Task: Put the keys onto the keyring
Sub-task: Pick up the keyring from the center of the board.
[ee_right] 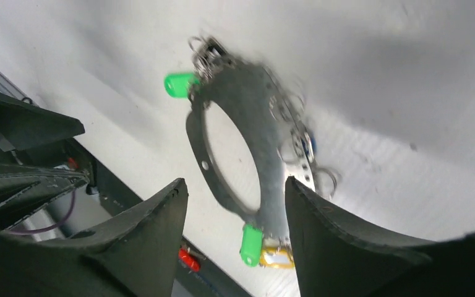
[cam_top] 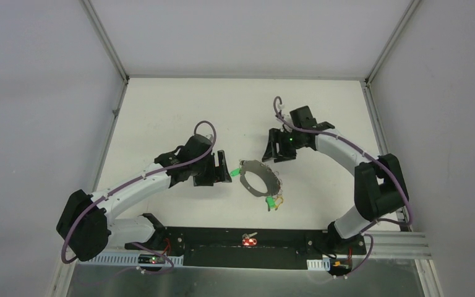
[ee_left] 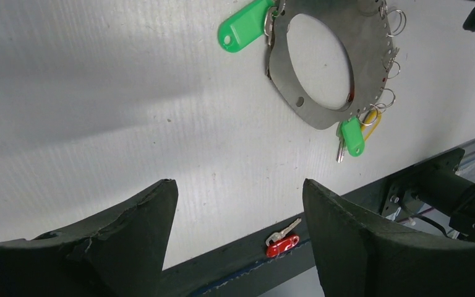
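The white desk carries everything, and my two arms curve in over it from the near edge, the left arm and the right arm bending toward the middle. A black rail runs along that near edge between their bases. My left tool hangs over bare desk just left of the keyring, its jaws spread wide with nothing in them. My right tool is over the ring's far right side, its jaws also apart and gripping nothing; its wrist view is blurred, and one finger hides part of the ring's edge. The keyring, a flat grey metal loop with a large oval hole, lies on the desk between the two tools. A long green key sits at its left edge, pointing toward my left tool. A short green key lies at its near edge, touching a yellow ring. The red key lies apart on the black rail. Small wire rings line the keyring's right edge.
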Action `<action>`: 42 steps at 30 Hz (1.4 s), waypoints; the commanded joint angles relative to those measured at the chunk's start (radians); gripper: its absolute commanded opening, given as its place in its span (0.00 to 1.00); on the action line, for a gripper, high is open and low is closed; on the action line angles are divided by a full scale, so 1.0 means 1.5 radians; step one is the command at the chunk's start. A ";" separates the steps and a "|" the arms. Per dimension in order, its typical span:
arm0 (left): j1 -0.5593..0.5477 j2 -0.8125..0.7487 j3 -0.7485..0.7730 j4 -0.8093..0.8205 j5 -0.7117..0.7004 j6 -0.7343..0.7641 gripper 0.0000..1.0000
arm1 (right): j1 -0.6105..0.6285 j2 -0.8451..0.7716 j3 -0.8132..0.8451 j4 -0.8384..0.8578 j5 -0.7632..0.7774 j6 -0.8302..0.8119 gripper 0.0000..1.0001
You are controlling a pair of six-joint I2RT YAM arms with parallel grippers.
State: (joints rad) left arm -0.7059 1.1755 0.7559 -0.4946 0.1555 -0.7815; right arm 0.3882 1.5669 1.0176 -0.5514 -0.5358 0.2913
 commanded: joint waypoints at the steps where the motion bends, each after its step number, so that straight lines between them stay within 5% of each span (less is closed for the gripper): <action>1: 0.019 -0.037 -0.021 0.023 0.035 -0.020 0.76 | 0.066 0.049 0.095 0.026 0.071 -0.092 0.63; 6: 0.028 -0.079 -0.042 0.021 0.019 -0.025 0.76 | 0.091 0.084 0.088 0.155 0.039 -0.188 0.64; 9: 0.029 -0.101 -0.056 0.017 0.007 -0.028 0.76 | 0.091 0.100 0.069 0.217 -0.079 -0.273 0.65; 21: 0.030 -0.141 -0.078 -0.003 -0.012 -0.040 0.76 | 0.094 0.226 0.136 0.231 -0.188 -0.346 0.59; 32: 0.030 -0.148 -0.070 -0.022 -0.018 -0.035 0.76 | 0.129 0.247 0.126 0.251 -0.111 -0.382 0.31; 38: 0.030 -0.160 -0.068 -0.029 -0.022 -0.033 0.76 | 0.133 0.243 0.143 0.230 -0.079 -0.384 0.00; 42: 0.030 -0.178 -0.064 -0.029 -0.032 -0.013 0.76 | 0.135 0.220 0.152 0.205 -0.071 -0.395 0.00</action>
State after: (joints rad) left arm -0.6720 0.9497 0.6388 -0.5426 0.1463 -0.8272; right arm 0.5880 1.9411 1.2041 -0.2249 -0.6724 -0.2642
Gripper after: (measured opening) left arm 0.758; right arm 0.008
